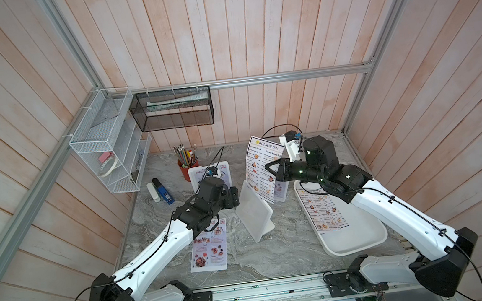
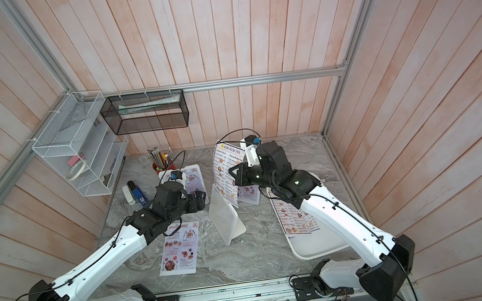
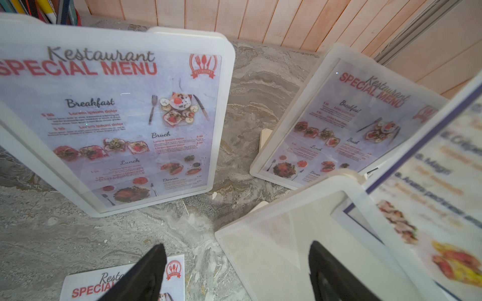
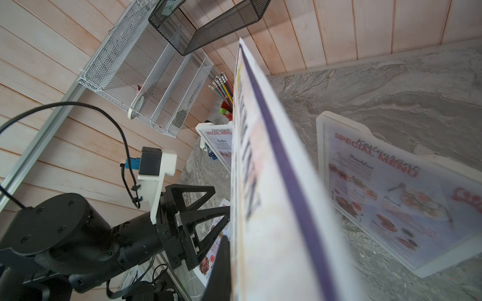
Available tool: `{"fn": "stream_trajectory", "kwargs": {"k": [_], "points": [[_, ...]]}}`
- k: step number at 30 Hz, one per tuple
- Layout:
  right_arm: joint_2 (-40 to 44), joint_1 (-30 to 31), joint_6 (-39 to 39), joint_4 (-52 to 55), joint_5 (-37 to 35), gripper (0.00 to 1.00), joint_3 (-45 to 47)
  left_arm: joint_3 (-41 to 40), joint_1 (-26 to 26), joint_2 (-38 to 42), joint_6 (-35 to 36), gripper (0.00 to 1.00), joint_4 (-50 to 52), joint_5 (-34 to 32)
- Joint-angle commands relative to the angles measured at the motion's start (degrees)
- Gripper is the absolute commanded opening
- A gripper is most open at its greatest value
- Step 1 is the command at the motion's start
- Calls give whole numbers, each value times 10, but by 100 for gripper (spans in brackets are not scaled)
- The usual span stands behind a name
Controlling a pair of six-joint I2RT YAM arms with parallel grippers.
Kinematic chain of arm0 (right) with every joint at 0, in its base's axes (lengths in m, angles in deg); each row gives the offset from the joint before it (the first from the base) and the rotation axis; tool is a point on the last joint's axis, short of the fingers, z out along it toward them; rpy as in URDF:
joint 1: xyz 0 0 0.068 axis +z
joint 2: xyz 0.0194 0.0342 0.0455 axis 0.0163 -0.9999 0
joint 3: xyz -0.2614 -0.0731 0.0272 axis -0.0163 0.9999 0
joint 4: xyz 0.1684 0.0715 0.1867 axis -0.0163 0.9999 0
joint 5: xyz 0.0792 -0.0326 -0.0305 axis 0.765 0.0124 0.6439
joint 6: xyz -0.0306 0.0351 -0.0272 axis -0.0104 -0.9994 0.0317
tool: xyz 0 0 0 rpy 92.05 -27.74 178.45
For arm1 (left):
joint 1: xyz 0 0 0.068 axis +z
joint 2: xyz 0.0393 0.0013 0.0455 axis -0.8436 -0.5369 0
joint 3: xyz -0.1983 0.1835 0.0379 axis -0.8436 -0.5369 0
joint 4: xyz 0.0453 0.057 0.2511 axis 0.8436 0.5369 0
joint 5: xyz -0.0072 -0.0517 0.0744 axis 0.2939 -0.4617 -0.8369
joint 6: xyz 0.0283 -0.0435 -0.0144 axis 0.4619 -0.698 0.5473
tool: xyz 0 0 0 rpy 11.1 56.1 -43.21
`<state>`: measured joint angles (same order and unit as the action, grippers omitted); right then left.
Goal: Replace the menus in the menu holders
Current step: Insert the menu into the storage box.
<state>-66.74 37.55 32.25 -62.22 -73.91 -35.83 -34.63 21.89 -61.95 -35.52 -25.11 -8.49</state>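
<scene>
My right gripper [image 1: 268,166] is shut on a "Dim Sum Inn" menu [image 1: 261,167], holding it upright. The sheet's lower edge meets the top of an empty white menu holder [image 1: 254,214] [image 3: 287,247]. My left gripper [image 1: 234,198] [image 3: 237,271] stands open beside that holder, one finger [image 3: 328,273] in front of its clear face. Two more holders [image 3: 117,117] [image 3: 339,125] carry "Special Menu" sheets. A loose Special Menu [image 1: 209,247] lies flat under the left arm. In the right wrist view the held sheet [image 4: 273,208] hides one finger.
A large white tray [image 1: 354,237] at the right holds more Dim Sum Inn menus [image 1: 322,210] under the right arm. A red pencil cup [image 1: 184,167] and a blue stapler [image 1: 164,191] stand at the back left. Mesh racks [image 1: 109,147] hang on the wall.
</scene>
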Motion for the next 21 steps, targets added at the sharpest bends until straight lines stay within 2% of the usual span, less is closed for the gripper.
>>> {"fn": "stream_trajectory", "kwargs": {"k": [1,11,21], "points": [[-4,7,-10,13,-15,0,-11,-4,0,-7,10,88,-17,-7],[-21,15,-13,9,-19,0,-40,-5,0,-17,10,88,-24,-7],[-7,17,-20,4,-27,0,-14,-5,1,-19,10,88,-25,-8]]}}
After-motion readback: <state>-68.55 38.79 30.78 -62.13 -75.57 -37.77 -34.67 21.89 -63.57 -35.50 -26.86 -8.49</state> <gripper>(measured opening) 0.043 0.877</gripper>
